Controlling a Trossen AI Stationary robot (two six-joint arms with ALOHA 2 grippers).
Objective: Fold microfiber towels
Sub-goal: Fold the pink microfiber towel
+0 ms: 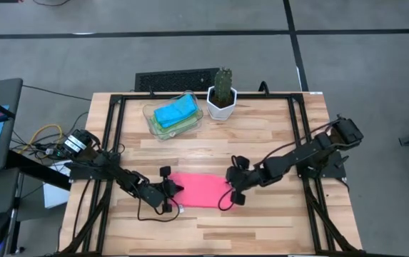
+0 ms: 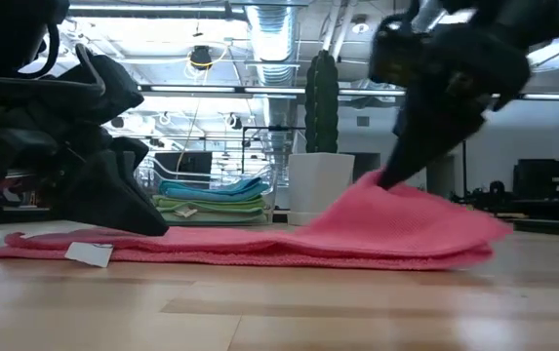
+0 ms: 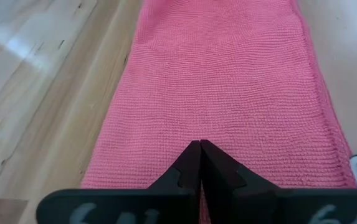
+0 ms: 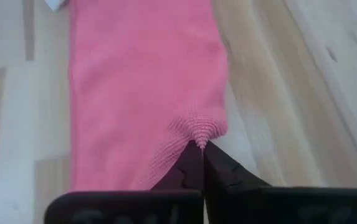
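Observation:
A hot pink microfiber towel [image 1: 200, 190], folded into a long strip, lies flat on the wooden table between my two grippers. A white label [image 2: 89, 253] sticks out at its left end. My left gripper [image 1: 170, 189] is shut, low over the towel's left end [image 3: 200, 112]. My right gripper [image 1: 233, 189] is shut on the towel's right end, which rises in a peak [image 2: 381, 185]. My left gripper's shut fingertips [image 3: 200, 149] lie on top of the towel's left end [image 3: 166, 155], slanting down from the table's left. I see no cloth between them. The towel lies flat under them. My right gripper pinches a small pucker of cloth [image 4: 198, 129] between its fingertips, near the towel's right end. The fingers slant down from the table's right. The cloth is drawn up into a tent [image 2: 396, 200] and the remainder stays on the table.
A clear plastic tray [image 1: 150, 120] at the far middle holds folded cyan and green towels [image 2: 211, 195]. A cactus in a white pot [image 1: 222, 96] stands to its right. Bare wood lies near the table's front edge [image 1: 204, 228].

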